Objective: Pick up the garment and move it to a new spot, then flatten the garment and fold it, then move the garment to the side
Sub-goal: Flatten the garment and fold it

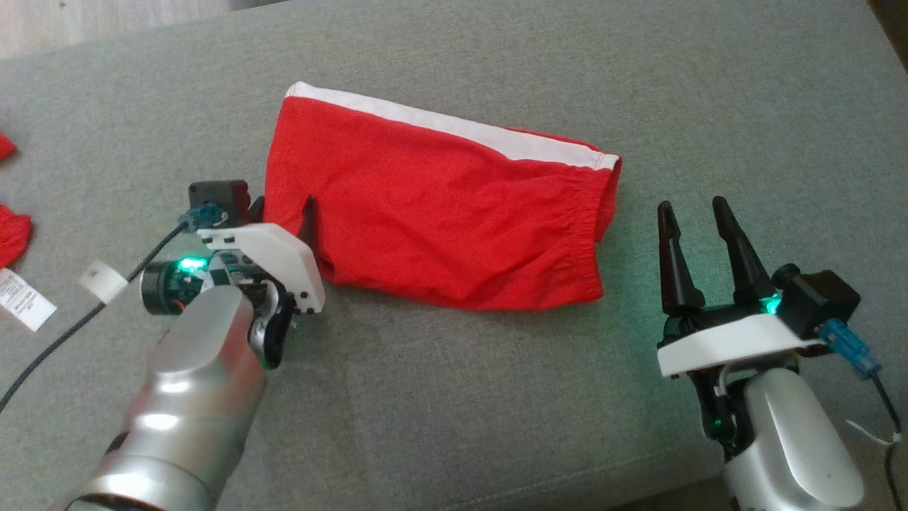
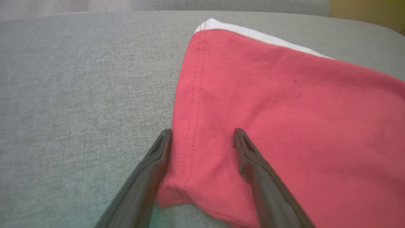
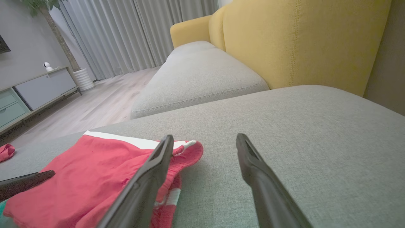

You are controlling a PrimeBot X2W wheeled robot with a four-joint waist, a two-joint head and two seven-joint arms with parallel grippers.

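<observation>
Nearest the robot, the right gripper (image 1: 693, 209) hovers just right of the red garment (image 1: 440, 213), fingers spread and empty. The left gripper (image 1: 284, 213), equally spread, straddles the garment's left hem. The left wrist view shows one finger over the cloth and the other beside it, over the grey cushion (image 1: 454, 397) where the garment lies. Beyond the garment, the right wrist view takes in a yellow backrest (image 3: 284, 41) and curtains (image 3: 126, 31).

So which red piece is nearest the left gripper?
The large red shorts with the white band: the open left gripper straddles their hem corner. The red scraps at the head view's left edge lie well clear.
</observation>
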